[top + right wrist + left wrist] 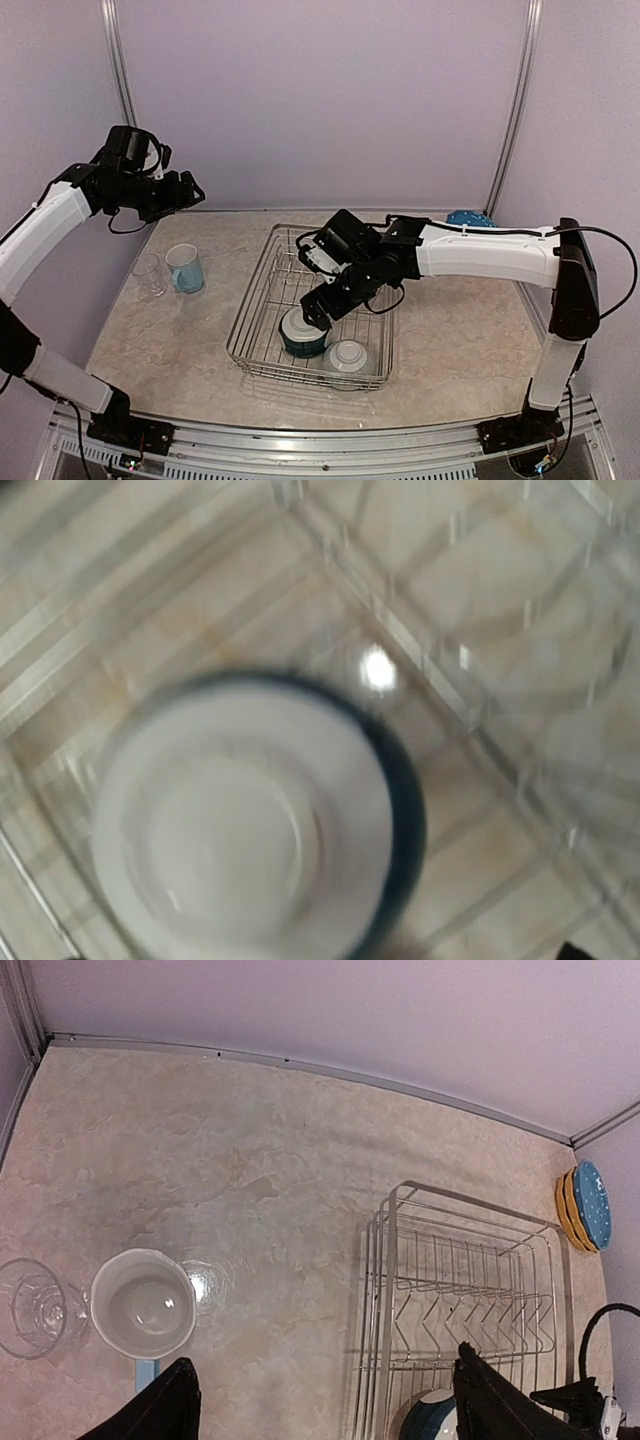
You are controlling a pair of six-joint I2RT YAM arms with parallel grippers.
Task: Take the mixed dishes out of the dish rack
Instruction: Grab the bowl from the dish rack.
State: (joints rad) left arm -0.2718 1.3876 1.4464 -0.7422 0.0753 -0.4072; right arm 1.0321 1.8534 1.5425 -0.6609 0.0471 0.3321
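The silver wire dish rack (268, 262) stands mid-table. In its near end sit a teal bowl (303, 338) with a white inside and a pale bowl (348, 357). My right gripper (316, 308) hangs just above the teal bowl's far rim. In the blurred right wrist view the bowl (250, 825) sits at the lower left and no finger closes on it. My left gripper (192, 190) is raised at the far left, open and empty (325, 1400). The light blue mug (186, 268) and clear glass (148, 274) stand left of the rack. The blue plate (592, 1200) and yellow-orange plates (567, 1210) lie stacked at the back right.
The rack's far half (470, 1290) holds only upright divider prongs. Purple walls close the table at the back and sides. The right arm's black cable (600, 1330) loops over the rack's right side.
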